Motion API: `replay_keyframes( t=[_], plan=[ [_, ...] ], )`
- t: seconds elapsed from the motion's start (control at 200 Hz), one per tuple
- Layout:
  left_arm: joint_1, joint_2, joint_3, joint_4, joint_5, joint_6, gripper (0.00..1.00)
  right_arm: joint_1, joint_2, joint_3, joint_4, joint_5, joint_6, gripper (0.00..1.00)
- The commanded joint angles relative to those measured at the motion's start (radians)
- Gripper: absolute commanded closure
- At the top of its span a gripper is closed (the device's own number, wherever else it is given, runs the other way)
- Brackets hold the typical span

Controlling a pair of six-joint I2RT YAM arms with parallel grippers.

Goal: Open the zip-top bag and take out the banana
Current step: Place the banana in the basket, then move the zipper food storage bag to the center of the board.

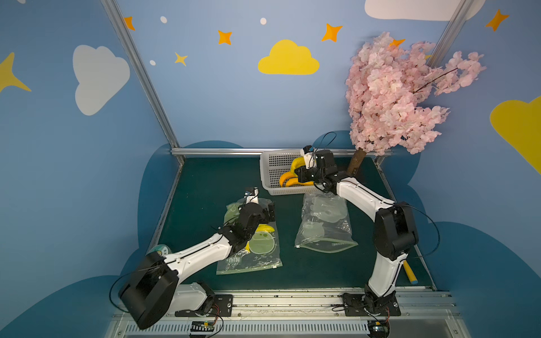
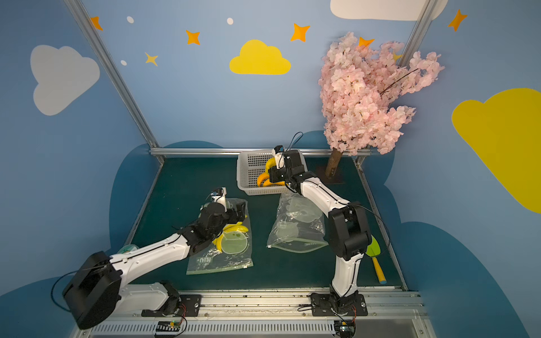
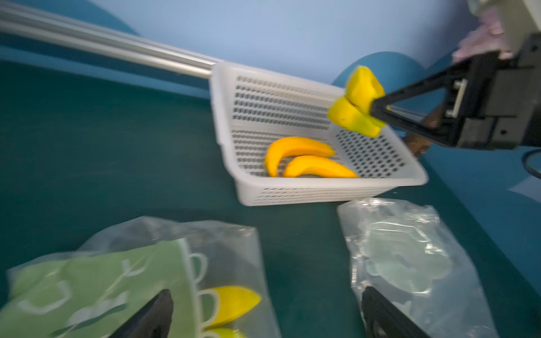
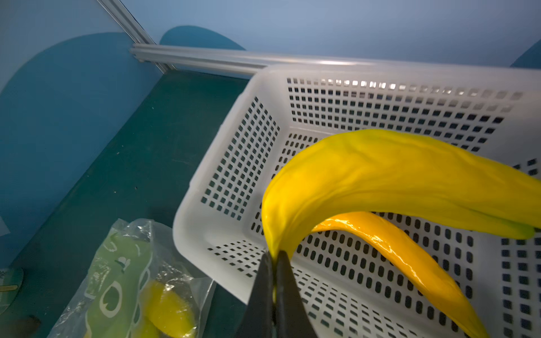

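Two zip-top bags lay nearest on the desk point(image 1: 202, 187): the left bag point(image 1: 257, 257), green-printed, with a bagged banana point(image 3: 234, 304) showing through it, and the right bag point(image 1: 325, 225), clear and seemingly empty. The left tool point(image 3: 266, 297) hung over the left bag, jaws spread wide, gripping nothing; closing there, I reckoned, might snag only film and drag the bag. Farther back, the right tool point(image 4: 273, 259) was pinched tight on the very tip of the held banana point(image 4: 380, 175), which dangled above the white basket point(image 4: 187, 216). So thin a hold could slip and drop it on the rim or outside.
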Motion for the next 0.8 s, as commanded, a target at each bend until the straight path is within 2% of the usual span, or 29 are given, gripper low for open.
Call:
replay_keyframes(
  t=[0.0, 0.03, 0.075, 0.15, 0.26, 0.3, 0.345, 0.365, 0.481, 0.561, 0.681, 0.796],
  plan=[
    [0.089, -0.092, -0.078, -0.181, 0.093, -0.036, 0.0, -0.036, 0.054, 0.039, 0.013, -0.119, 0.06, 1.0],
    [0.121, -0.119, -0.094, -0.201, 0.113, -0.045, 0.0, -0.043, 0.068, 0.049, 0.016, -0.143, 0.075, 0.98],
    [0.159, -0.153, -0.121, -0.222, 0.133, -0.059, 0.0, -0.049, 0.081, 0.058, 0.011, -0.16, 0.083, 0.89],
    [0.224, -0.189, -0.157, -0.239, 0.175, -0.062, 0.0, -0.043, 0.07, 0.047, 0.015, -0.143, 0.069, 0.82],
    [0.292, -0.197, -0.179, -0.258, 0.235, -0.069, 0.0, -0.037, 0.025, 0.012, 0.03, -0.126, 0.046, 0.66],
    [0.306, -0.192, -0.181, -0.266, 0.245, -0.071, 0.0, -0.038, 0.005, -0.003, 0.037, -0.121, 0.046, 0.58],
    [0.318, -0.185, -0.18, -0.274, 0.245, -0.072, 0.0, -0.037, -0.023, -0.028, 0.055, -0.117, 0.046, 0.44],
    [0.323, -0.182, -0.18, -0.277, 0.241, -0.071, 0.0, -0.037, -0.038, -0.044, 0.071, -0.117, 0.046, 0.41],
    [0.374, -0.153, -0.18, -0.291, 0.221, -0.101, 0.0, -0.017, -0.149, -0.134, 0.129, -0.091, 0.034, 0.39],
    [0.428, -0.125, -0.181, -0.287, 0.264, -0.112, 0.0, 0.022, -0.229, -0.177, 0.126, -0.054, 0.005, 0.38],
    [0.476, -0.08, -0.183, -0.244, 0.342, -0.115, 0.0, 0.134, -0.314, -0.241, 0.08, -0.022, -0.016, 0.38],
    [0.499, -0.037, -0.194, -0.201, 0.378, -0.137, 0.0, 0.252, -0.341, -0.378, 0.129, -0.006, 0.06, 0.38]
  ],
)
